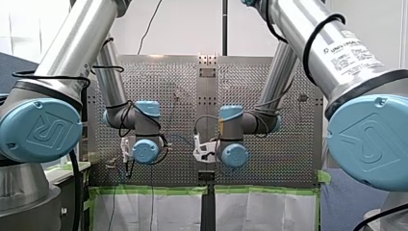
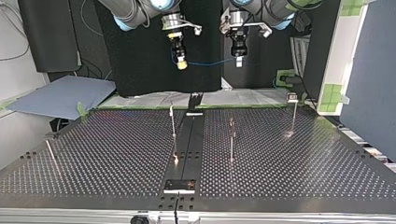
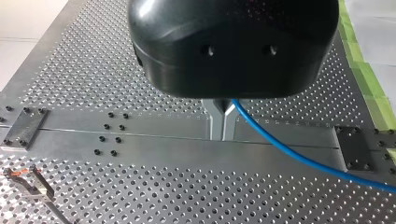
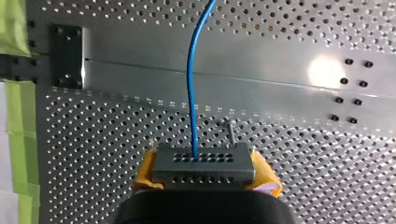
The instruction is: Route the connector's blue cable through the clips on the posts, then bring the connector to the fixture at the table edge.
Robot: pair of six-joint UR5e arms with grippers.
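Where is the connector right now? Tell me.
The connector is clamped between my right gripper's yellow pads, high above the table at the top view's left of centre, its blue cable running across to my left gripper.

Dull-sheened perforated metal table point(image 3: 154, 191), smooth glossy blue plastic cable point(image 4: 189, 93), matt grey plastic connector point(image 4: 204, 169), matt green tape point(image 4: 13, 25).

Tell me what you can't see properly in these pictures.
- Left wrist view: the left gripper's black body hides where the cable is pinched.
- Right wrist view: the right gripper covers the connector's lower part.
- Top view: the clips on the posts are too small to read.
- Front view: the wrist joints hide both grippers.
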